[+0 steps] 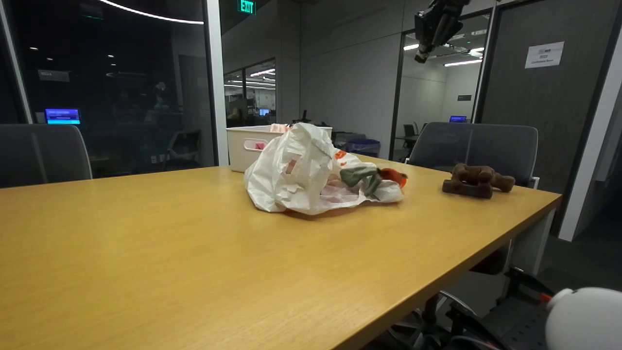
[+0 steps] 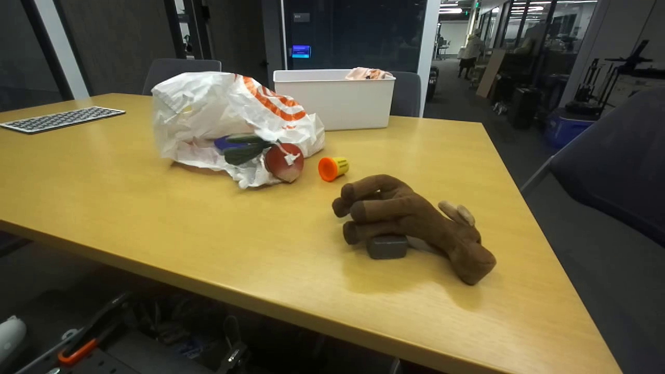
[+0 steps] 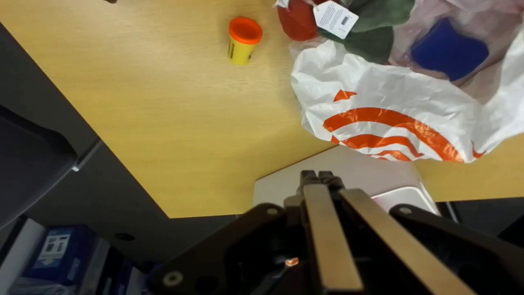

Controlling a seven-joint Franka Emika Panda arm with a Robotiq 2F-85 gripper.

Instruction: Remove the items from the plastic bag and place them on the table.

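closest to the wrist camera, the tool (image 3: 317,175) is clenched, its two fingertips (image 3: 308,176) together; in an exterior view it hangs high above the level of the counter (image 1: 160,253). nearest on the counter in an exterior view, a brown plush animal (image 2: 405,208) lies across a dark block (image 2: 387,248). farther in, a yellow tub (image 2: 342,166) with an orange lid (image 2: 327,170) rests on its side, just beside the white plastic bag (image 2: 208,106) but apart from it. at the bag's mouth sit a red round thing (image 2: 277,165) and green leaf-shaped pieces (image 2: 244,152), a paper tag (image 3: 336,19) over them in the wrist view. deeper inside lies a blue thing (image 3: 450,51). the bag slumps on the counter, and behind it stands a white bin (image 2: 337,104) with pink cloth (image 2: 366,74) in it.
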